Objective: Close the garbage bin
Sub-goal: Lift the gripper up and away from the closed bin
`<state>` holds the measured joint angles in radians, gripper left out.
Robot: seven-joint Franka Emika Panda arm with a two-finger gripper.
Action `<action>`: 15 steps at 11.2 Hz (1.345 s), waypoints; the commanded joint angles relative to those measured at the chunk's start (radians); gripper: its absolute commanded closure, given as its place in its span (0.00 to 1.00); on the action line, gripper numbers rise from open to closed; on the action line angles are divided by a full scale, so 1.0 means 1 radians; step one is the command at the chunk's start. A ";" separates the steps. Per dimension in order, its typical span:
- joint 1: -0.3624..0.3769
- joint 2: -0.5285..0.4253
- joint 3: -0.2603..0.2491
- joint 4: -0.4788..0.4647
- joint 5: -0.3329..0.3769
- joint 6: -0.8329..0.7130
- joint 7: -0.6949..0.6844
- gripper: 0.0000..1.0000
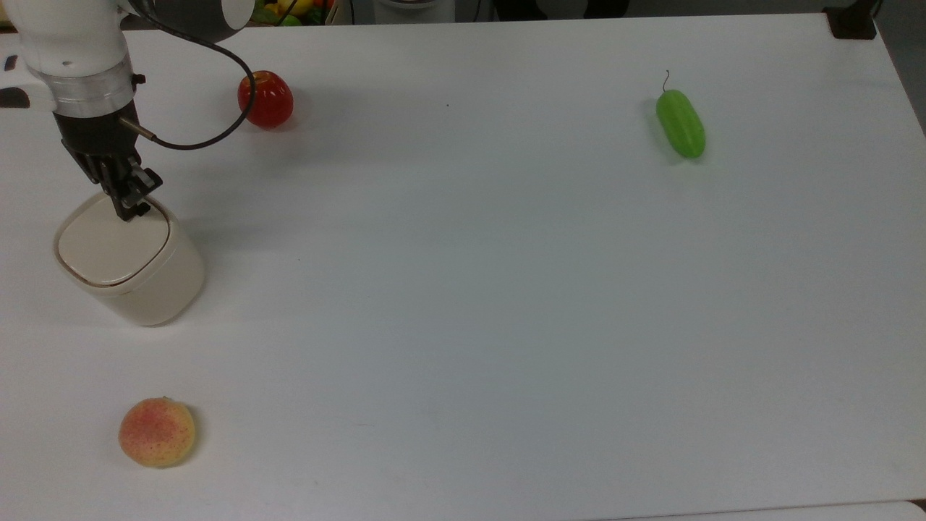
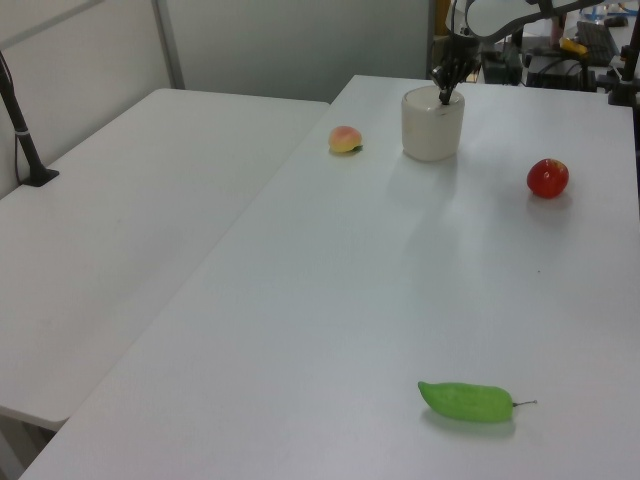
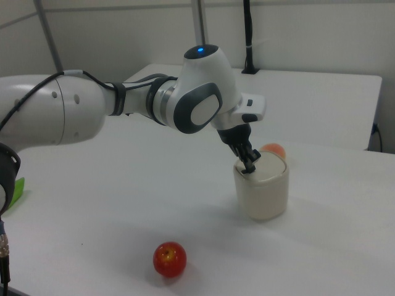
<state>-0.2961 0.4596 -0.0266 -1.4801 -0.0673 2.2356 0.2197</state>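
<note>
Claw (image 1: 130,210), fingers pinched together, presses garbage bin (image 1: 130,264) lid edge; lid looks seated, next: lift off.

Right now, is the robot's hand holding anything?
No. The hand grips nothing; its closed tips just press on the bin lid's edge.

In the right view, the bin (image 3: 262,191) hides most of the peach (image 3: 273,150) behind it, and the arm partly hides the green vegetable (image 3: 16,190). In the top view, the arm (image 1: 69,43) runs off the picture's top-left corner.
</note>
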 commanded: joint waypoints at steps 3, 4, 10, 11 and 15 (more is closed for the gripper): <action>0.009 0.010 -0.006 -0.012 -0.002 -0.021 0.018 1.00; 0.009 0.005 -0.004 -0.008 -0.002 -0.022 0.018 1.00; 0.067 -0.103 -0.001 0.038 -0.012 -0.143 0.007 1.00; 0.101 -0.136 -0.001 0.037 -0.019 -0.165 -0.002 1.00; 0.285 -0.231 -0.001 0.029 -0.017 -0.420 -0.158 1.00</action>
<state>-0.1127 0.2965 -0.0148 -1.4219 -0.0698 1.9513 0.1609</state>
